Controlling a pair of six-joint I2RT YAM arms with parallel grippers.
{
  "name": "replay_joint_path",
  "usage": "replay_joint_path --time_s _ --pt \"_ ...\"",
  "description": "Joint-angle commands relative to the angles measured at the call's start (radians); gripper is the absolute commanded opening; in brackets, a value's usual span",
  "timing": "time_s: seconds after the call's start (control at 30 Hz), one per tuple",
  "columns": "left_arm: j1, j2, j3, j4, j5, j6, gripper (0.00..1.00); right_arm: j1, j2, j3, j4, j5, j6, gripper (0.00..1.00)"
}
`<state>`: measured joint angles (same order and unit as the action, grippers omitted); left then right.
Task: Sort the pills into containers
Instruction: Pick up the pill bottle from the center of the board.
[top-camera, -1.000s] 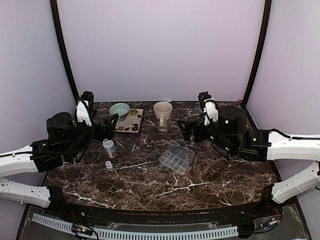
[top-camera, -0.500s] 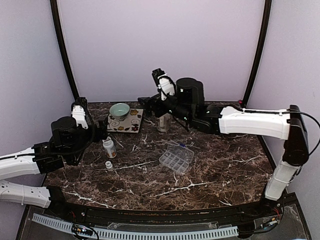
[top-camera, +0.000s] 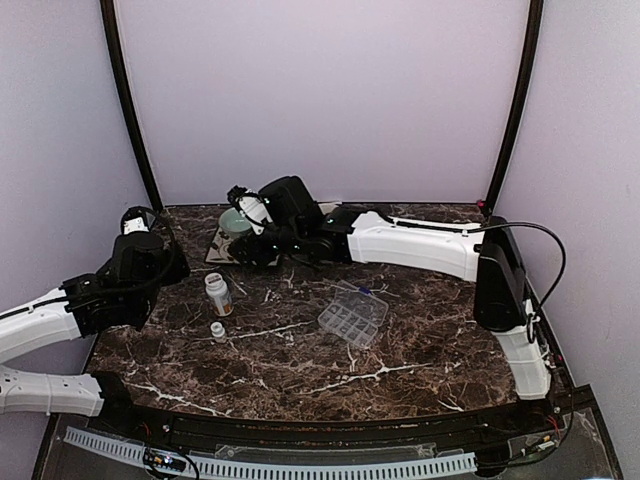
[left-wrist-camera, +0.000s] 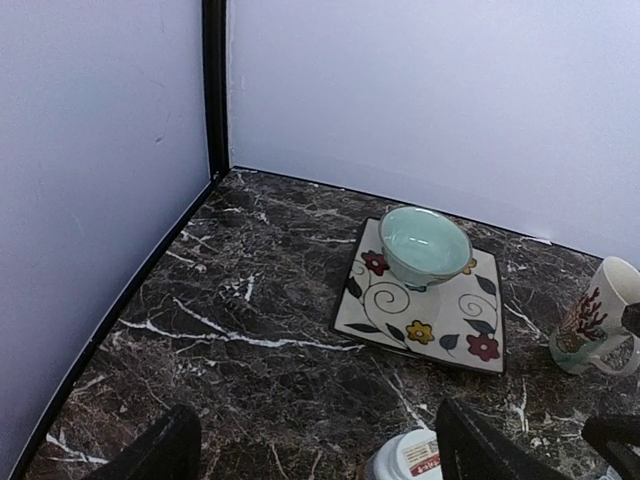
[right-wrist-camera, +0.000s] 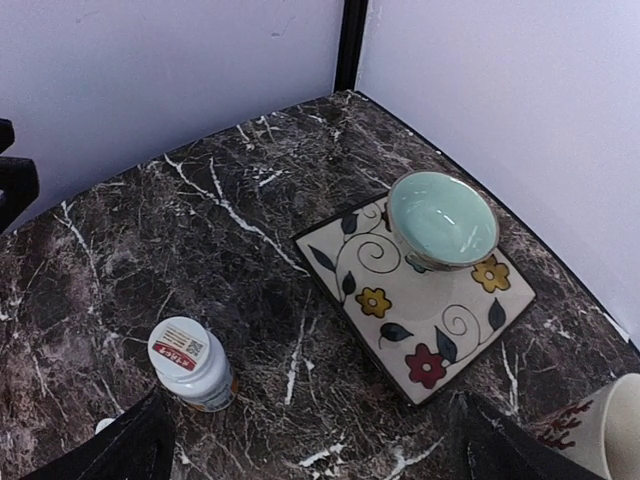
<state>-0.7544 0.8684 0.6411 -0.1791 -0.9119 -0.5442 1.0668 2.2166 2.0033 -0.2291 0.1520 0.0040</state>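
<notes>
Overhead, the small clear plastic pill-organizer tray (top-camera: 353, 314) lies on the dark marble tabletop (top-camera: 420, 370) just right of the frame's centre, apart from both arms. Whether its lid is up I cannot tell. Left of it stands a white-capped pill bottle (top-camera: 217, 294), with a tiny white cap (top-camera: 217, 329) just below it. The right arm (top-camera: 410, 243) reaches from the right edge to the upper left, its end over the square cream flowered plate (top-camera: 222, 252) and hiding only the right edge of the pale green bowl (top-camera: 236, 222). The left arm (top-camera: 110, 285) sits at the left edge.

From the left wrist, the left gripper (left-wrist-camera: 315, 458) is spread wide, its black fingers (left-wrist-camera: 150, 455) at the bottom corners gripping nothing. The bottle's top shows at the bottom edge, the bowl rests on the plate at centre right, and a cream patterned mug (left-wrist-camera: 590, 320) stands at the right edge.

From the right wrist, the right gripper (right-wrist-camera: 315, 458) is likewise spread and holds nothing. The bowl and plate lie right of centre, the bottle at lower left.
</notes>
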Motion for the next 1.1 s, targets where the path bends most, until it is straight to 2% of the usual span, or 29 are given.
replay_joint_path --time_s 0.0,0.2,0.33,0.63,0.83,1.07 --pt "0.061 -0.030 0.009 -0.110 0.069 -0.107 0.83 0.026 0.094 0.147 -0.090 -0.054 -0.010 0.95" --pt "0.111 -0.032 -0.001 -0.146 0.156 -0.143 0.82 0.037 0.197 0.259 -0.109 -0.082 0.009 0.96" --pt "0.133 -0.026 -0.019 -0.148 0.233 -0.158 0.81 0.053 0.230 0.274 -0.079 -0.105 0.014 0.97" --pt "0.321 -0.017 -0.071 -0.064 0.498 -0.186 0.77 0.063 0.295 0.314 -0.031 -0.132 0.005 0.98" --pt "0.469 0.028 -0.110 0.023 0.724 -0.200 0.75 0.064 0.320 0.333 -0.019 -0.152 -0.001 0.99" --pt "0.538 0.135 -0.116 0.117 0.893 -0.192 0.72 0.063 0.360 0.373 -0.005 -0.143 -0.016 1.00"
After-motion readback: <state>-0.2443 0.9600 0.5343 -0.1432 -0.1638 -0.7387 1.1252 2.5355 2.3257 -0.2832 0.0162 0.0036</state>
